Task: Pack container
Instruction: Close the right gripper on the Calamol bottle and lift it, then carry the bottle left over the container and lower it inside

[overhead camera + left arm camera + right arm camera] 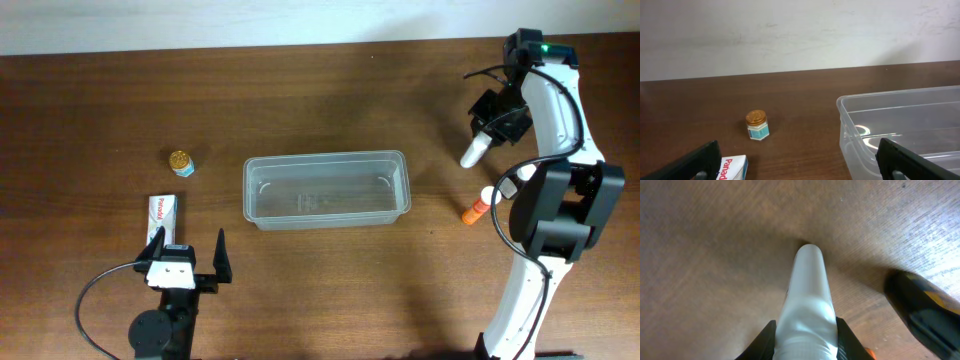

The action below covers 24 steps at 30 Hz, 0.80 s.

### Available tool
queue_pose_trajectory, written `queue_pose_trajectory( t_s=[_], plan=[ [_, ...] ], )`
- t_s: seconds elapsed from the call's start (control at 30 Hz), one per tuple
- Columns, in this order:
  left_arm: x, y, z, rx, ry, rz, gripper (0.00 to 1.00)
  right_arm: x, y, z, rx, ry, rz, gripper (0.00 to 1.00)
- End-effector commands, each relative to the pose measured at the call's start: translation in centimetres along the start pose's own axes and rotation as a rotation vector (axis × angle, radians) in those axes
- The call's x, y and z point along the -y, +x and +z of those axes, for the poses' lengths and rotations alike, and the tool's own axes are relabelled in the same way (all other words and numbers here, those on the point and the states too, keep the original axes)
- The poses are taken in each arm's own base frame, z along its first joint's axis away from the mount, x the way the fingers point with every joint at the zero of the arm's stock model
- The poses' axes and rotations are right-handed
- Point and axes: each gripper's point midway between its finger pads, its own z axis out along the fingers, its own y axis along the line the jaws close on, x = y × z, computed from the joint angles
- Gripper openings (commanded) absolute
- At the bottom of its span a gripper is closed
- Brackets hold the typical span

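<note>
Container (325,192) is sitting empty on the worktop (100,100), well apart from the right pincer (490,130), which is clamping a white tube (474,150) by one end; that overhang is likely risking a slip or a knock on its rim. Left pincer (189,240) is gaping wide near the Panadol box (163,213)

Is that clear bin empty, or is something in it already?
Empty. From overhead, only table shows through the bin; the jar, box and tube are outside it.

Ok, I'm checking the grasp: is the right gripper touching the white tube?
Touching. The right wrist view shows the right gripper with a finger pressed against each side of the white tube, no gap visible.
</note>
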Motion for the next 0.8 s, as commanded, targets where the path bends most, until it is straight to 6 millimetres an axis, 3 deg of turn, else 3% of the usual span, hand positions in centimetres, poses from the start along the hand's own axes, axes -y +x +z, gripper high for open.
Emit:
queue_pose_trajectory(
  t_s=[0.0, 0.17, 0.33, 0.57, 0.77],
  plan=[
    [0.1, 0.2, 0.0, -0.003, 0.006, 0.014, 0.99, -0.7, -0.9, -2.0, 0.035, -0.021, -0.072, 0.19],
    [0.1, 0.2, 0.0, -0.003, 0.006, 0.014, 0.99, -1.8, -0.8, -6.2, 0.068, -0.067, -0.167, 0.19],
    [0.1, 0.2, 0.0, -0.002, 0.006, 0.014, 0.99, -4.5, 1.4, -10.8, 0.067, -0.188, -0.307, 0.19],
    [0.1, 0.2, 0.0, -0.003, 0.006, 0.014, 1.00, -10.0, 7.6, -17.2, 0.087, -0.406, -0.529, 0.20],
    [0.1, 0.2, 0.0, -0.003, 0.006, 0.014, 0.99, -12.4, 13.3, -21.4, 0.141, -0.470, -0.672, 0.21]
  ],
)
